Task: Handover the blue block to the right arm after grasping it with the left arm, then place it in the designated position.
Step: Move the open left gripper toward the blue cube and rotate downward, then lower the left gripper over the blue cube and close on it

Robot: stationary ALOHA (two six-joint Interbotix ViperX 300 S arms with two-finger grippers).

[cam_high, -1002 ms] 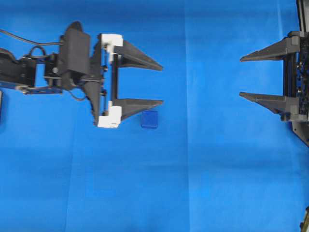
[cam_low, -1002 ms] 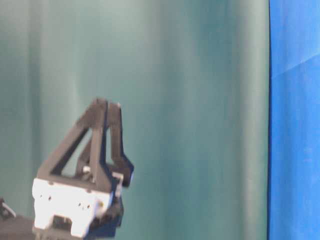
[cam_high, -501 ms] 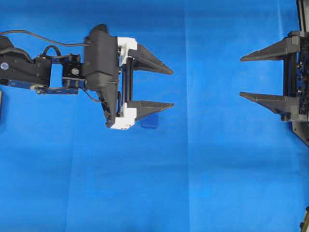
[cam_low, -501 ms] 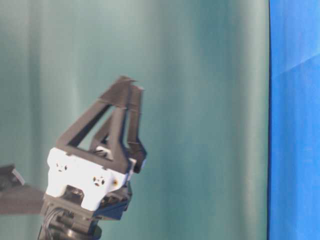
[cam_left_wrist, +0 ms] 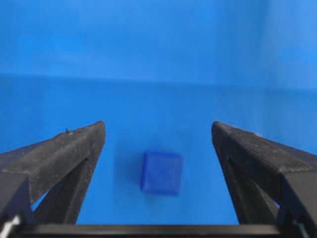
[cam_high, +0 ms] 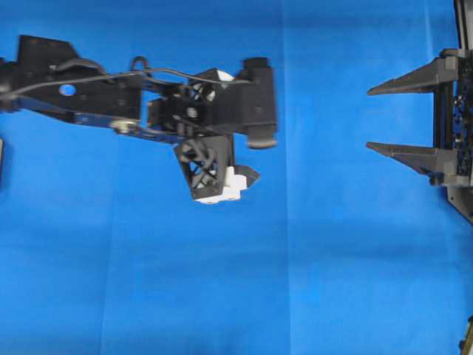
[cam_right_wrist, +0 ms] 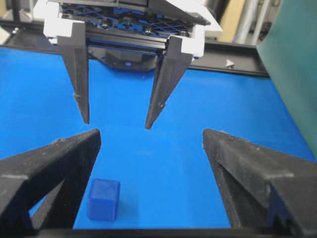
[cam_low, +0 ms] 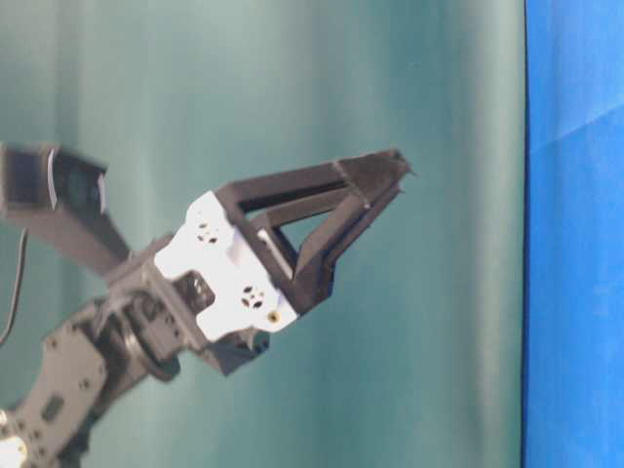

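Observation:
The blue block point(cam_left_wrist: 161, 172) lies on the blue cloth and shows between the two fingers of my left gripper point(cam_left_wrist: 157, 126), which is open and touches nothing. In the right wrist view the block point(cam_right_wrist: 104, 199) sits low on the cloth, with the left gripper point(cam_right_wrist: 117, 124) hanging point-down behind and above it. Seen from overhead, the left gripper point(cam_high: 229, 177) covers the block. The table-level view shows the left gripper point(cam_low: 390, 168) tilted, its fingers overlapping. My right gripper point(cam_high: 369, 118) waits open at the right edge, far from the block; its fingers frame the right wrist view point(cam_right_wrist: 151, 133).
Blue cloth point(cam_high: 332, 259) covers the whole table. A green curtain point(cam_low: 439, 244) hangs behind the left arm in the table-level view. A black frame rail point(cam_right_wrist: 247, 67) runs along the far edge of the table.
The left arm reached right and pitched its gripper downward over the block, which now is covered in the overhead view. Its jaws stayed open. The right arm has not moved.

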